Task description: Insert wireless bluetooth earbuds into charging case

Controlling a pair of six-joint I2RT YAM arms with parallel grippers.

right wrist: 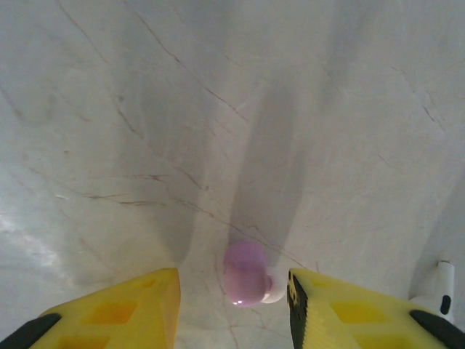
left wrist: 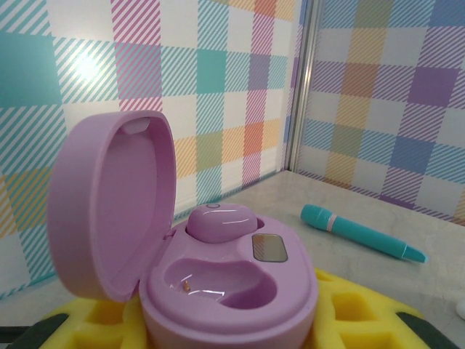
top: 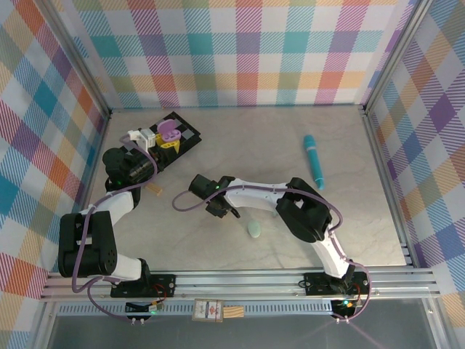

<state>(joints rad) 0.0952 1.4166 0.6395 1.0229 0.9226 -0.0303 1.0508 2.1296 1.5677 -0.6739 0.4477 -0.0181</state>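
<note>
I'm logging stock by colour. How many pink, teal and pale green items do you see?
Pink: 3 (open case, earbud seated in it, loose earbud)
Teal: 1 (pen)
Pale green: 1 (small pebble-like piece)
Total: 5

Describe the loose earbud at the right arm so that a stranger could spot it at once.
Start at the marble table, then find the right gripper and its yellow fingers. The earbud lies between them, pinkish-purple and glossy, unlike the white piece outside the fingers.

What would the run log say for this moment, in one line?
left gripper: holding open case, one bud seated | right gripper: open, straddling pink bud on table
</note>
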